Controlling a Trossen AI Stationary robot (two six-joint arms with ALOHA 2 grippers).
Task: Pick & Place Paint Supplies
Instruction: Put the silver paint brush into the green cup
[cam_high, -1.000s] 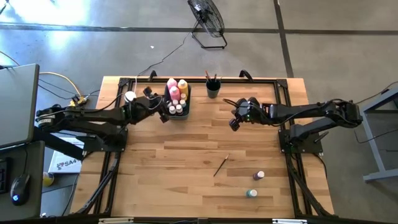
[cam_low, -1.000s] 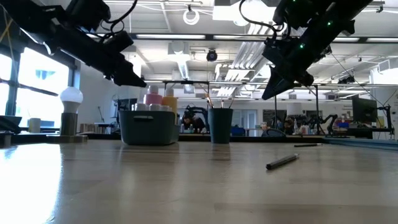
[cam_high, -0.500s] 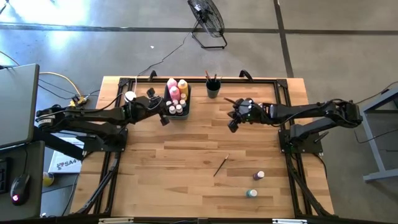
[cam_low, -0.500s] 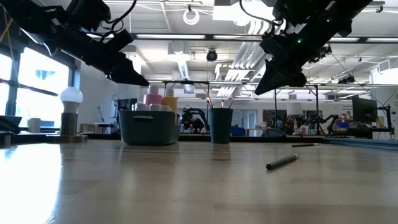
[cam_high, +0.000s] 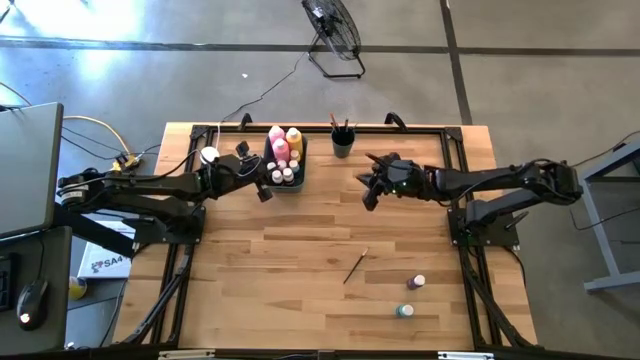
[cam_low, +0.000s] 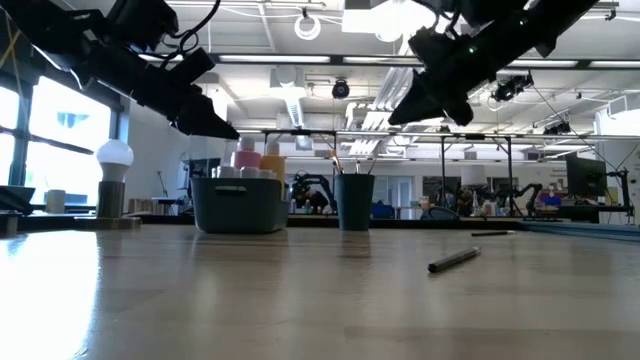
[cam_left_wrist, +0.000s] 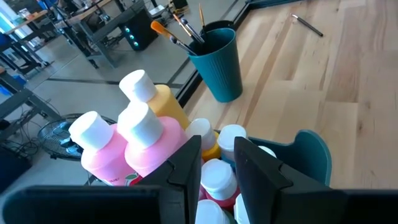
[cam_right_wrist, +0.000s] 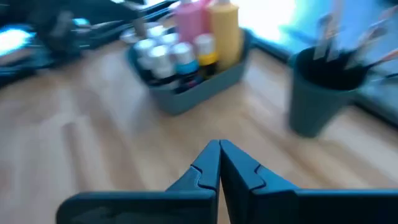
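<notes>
We see most bottles already in the bin (cam_high: 283, 168) at 11 o'clock. A brush (cam_high: 356, 266) and two small bottles (cam_high: 411, 297) wait near 5 o'clock. Our left gripper (cam_high: 265, 186) hangs narrowly parted beside the bin; the right gripper (cam_high: 368, 195) is pressed together, empty.

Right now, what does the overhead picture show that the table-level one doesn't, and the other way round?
Only the overhead view shows two small paint bottles lying near the table's front edge, and a floor fan beyond the table.

Only the table-level view shows a white knob on a tan base from the side, and the workshop behind.

Both show the bin of bottles, the brush cup and a loose paintbrush.
</notes>
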